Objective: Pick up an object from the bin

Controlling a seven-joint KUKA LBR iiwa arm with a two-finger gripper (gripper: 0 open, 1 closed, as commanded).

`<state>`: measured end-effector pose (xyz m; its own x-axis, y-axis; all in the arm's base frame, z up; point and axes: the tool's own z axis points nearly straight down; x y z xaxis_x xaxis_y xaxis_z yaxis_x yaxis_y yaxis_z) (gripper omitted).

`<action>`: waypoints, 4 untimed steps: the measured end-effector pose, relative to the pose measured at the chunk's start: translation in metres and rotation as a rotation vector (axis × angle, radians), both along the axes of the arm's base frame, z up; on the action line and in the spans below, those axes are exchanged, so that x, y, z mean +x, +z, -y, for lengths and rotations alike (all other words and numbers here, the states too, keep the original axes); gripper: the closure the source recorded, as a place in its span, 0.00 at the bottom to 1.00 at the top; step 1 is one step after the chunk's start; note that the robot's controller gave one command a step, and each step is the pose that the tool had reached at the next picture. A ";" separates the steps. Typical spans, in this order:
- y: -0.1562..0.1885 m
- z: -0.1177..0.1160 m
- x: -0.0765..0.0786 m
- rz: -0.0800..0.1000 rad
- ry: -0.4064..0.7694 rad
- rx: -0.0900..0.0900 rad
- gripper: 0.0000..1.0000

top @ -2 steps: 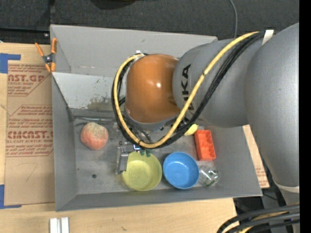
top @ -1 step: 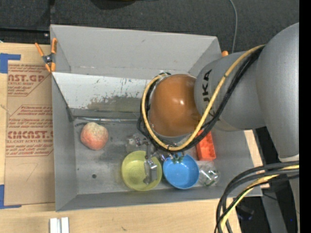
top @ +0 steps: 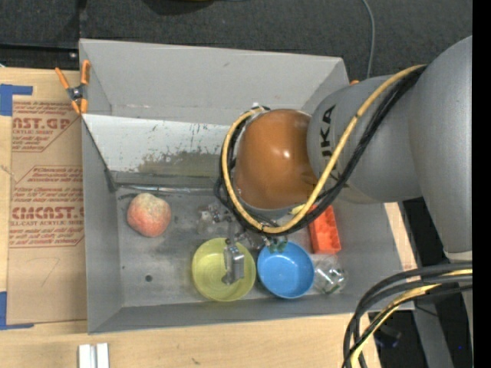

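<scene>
My gripper point(top: 234, 265) hangs under the wrist at the bin's front middle, one metal finger reaching down into a yellow-green bowl point(top: 211, 273). Whether anything sits between the fingers cannot be made out. Touching that bowl on its right is a blue bowl point(top: 285, 271). An orange-red block point(top: 325, 231) lies just right of the wrist, partly hidden by it.
A pink-and-yellow peach-like fruit point(top: 149, 215) rests alone at the left of the bin floor. A small clear, shiny item point(top: 330, 277) lies at the front right beside the blue bowl. The arm and its orange-brown cover hide the bin's right centre.
</scene>
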<state>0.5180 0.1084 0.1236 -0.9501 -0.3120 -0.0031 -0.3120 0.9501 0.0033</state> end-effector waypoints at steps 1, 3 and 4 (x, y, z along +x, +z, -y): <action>-0.020 0.004 -0.026 -0.014 0.338 -0.004 0.00; -0.052 0.001 -0.035 0.000 0.750 -0.001 1.00; -0.052 0.001 -0.035 0.000 0.750 -0.001 1.00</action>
